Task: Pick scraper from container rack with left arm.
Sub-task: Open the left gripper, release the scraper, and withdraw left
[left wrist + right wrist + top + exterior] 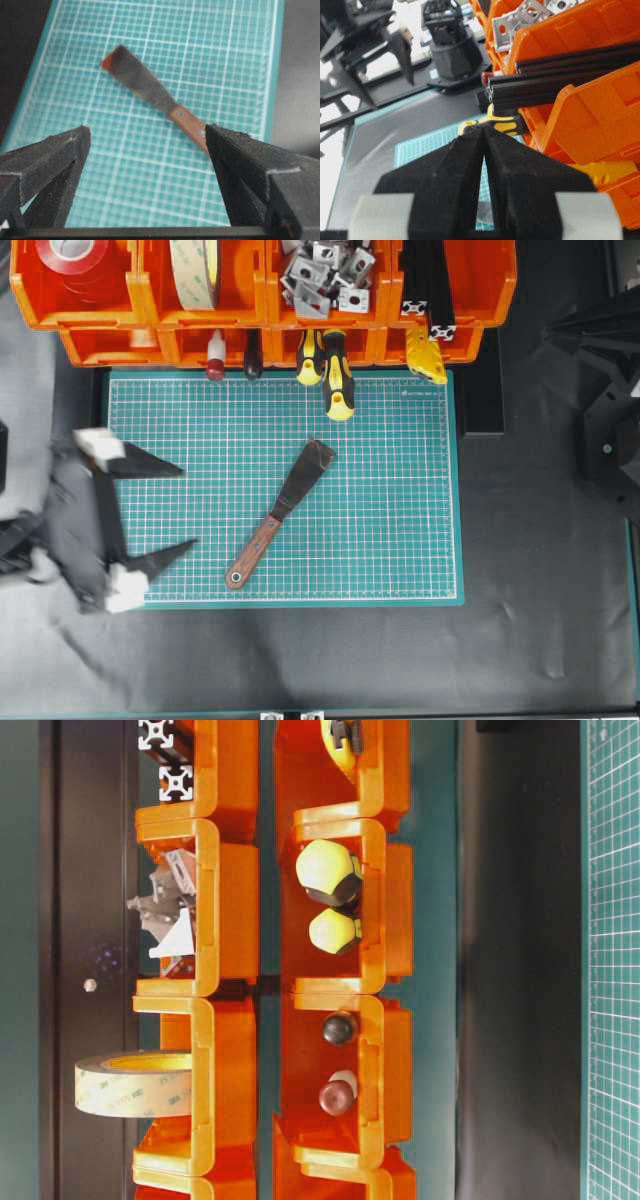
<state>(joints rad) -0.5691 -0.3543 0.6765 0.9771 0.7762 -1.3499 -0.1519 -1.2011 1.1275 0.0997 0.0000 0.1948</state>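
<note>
The scraper (283, 510) lies flat on the green mat (400, 490), apart from the orange container rack (140, 285). Its reddish-brown handle points to the front left and its dark blade to the back right. My left gripper (188, 508) is open and empty at the mat's left edge, its fingers pointing toward the scraper, and it looks blurred. In the left wrist view the scraper (150, 85) lies ahead of the open gripper (147, 127), its handle end hidden behind the right finger (250, 170). My right gripper (484, 129) is shut and empty beside the rack (580, 115).
Yellow-and-black screwdrivers (338, 380) and a red-handled tool (215, 365) stick out of the rack's lower tier over the mat's back edge. The upper bins hold tape rolls (195, 270), metal brackets (325, 275) and black extrusions (425, 280). The right gripper and its wrist show at the far right.
</note>
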